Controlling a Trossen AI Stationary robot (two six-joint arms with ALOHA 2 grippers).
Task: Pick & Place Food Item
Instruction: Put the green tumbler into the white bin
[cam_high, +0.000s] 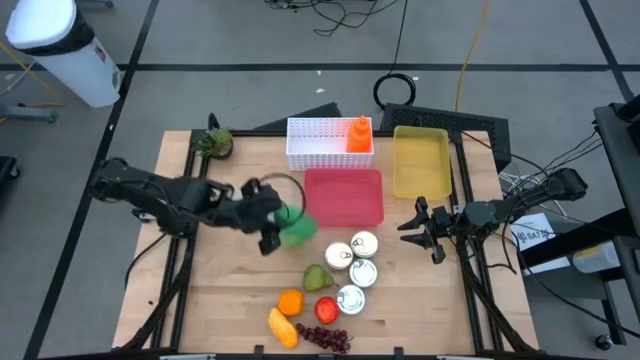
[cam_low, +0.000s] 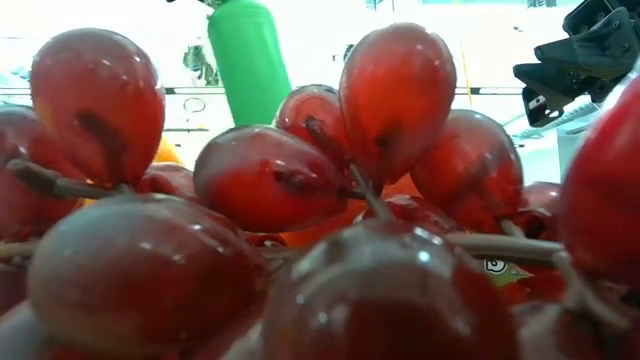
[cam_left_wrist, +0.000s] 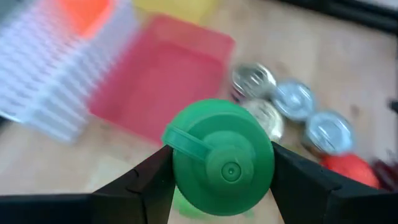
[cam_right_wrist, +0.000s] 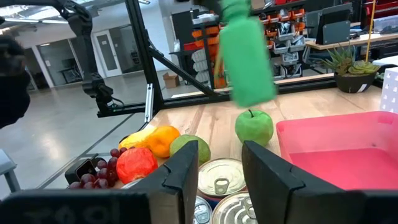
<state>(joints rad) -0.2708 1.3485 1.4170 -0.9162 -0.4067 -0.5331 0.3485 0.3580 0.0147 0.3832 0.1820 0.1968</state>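
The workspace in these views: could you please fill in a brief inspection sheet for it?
Surface: wooden table.
Job's things: green bottle lifted above a green apple; red bin, yellow bin, white basket.
Clutter: four cans, grapes, loose fruit, potted plant.
Grippers: left gripper shut on the green bottle; right gripper idle at table's right edge.
Cables: several on floor.
Surroundings: white bin.

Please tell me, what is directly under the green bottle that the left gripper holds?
The left gripper holds the green bottle lifted above the table. In the right wrist view a green apple stands just below it, near the red tray. From above, the bottle covers that spot.
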